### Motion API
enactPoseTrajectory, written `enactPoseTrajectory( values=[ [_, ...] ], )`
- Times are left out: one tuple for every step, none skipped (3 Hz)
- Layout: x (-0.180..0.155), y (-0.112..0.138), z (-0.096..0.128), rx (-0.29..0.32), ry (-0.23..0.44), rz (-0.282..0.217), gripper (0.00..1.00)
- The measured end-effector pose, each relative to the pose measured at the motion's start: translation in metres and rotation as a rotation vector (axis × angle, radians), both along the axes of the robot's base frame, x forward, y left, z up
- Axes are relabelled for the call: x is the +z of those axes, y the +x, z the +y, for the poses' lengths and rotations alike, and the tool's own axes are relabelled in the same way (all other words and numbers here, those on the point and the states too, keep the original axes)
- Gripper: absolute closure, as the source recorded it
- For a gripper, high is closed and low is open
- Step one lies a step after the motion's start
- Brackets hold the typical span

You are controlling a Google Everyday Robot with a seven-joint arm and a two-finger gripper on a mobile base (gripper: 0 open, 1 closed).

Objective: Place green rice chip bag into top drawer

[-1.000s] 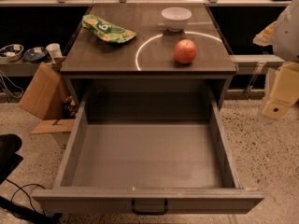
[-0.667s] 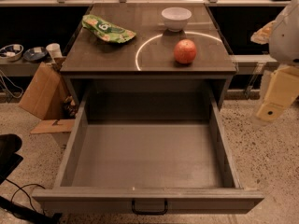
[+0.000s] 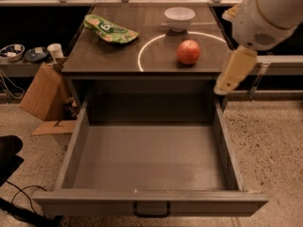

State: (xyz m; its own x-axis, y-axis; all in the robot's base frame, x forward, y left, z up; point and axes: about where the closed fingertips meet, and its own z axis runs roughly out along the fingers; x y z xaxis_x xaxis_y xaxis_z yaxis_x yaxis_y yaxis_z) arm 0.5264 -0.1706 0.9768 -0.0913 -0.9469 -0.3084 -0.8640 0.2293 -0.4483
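Note:
The green rice chip bag (image 3: 110, 30) lies flat on the back left of the cabinet top (image 3: 118, 56). The top drawer (image 3: 151, 157) is pulled fully out below it, and nothing lies on its smooth bottom. Its dark handle (image 3: 151, 209) is on the front panel. My gripper (image 3: 223, 88) hangs from the white arm (image 3: 267, 15) at the upper right, over the drawer's back right corner. It is far to the right of the bag and holds nothing that I can see.
A red apple (image 3: 188, 51) and a white bowl (image 3: 179, 18) sit on the right half of the cabinet top, between my gripper and the bag. A cardboard box (image 3: 40, 92), a paper cup (image 3: 55, 51) and small bowls (image 3: 12, 52) are to the left. A black object (image 3: 7, 156) lies on the floor at the lower left.
My arm has moved left and further into view, from beyond the cabinet's right side to over the drawer's back right corner. The bag, apple and bowl have not moved.

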Motion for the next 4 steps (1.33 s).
enactPoseTrajectory(
  values=[
    [0.006,0.07,0.03,-0.025,0.017,-0.069,0.0],
    [0.02,0.135,0.069,-0.082,0.071,-0.138,0.0],
    [0.036,0.188,0.098,-0.157,0.164,-0.194,0.0],
    [0.036,0.188,0.098,-0.157,0.164,-0.194,0.0]
  ],
)
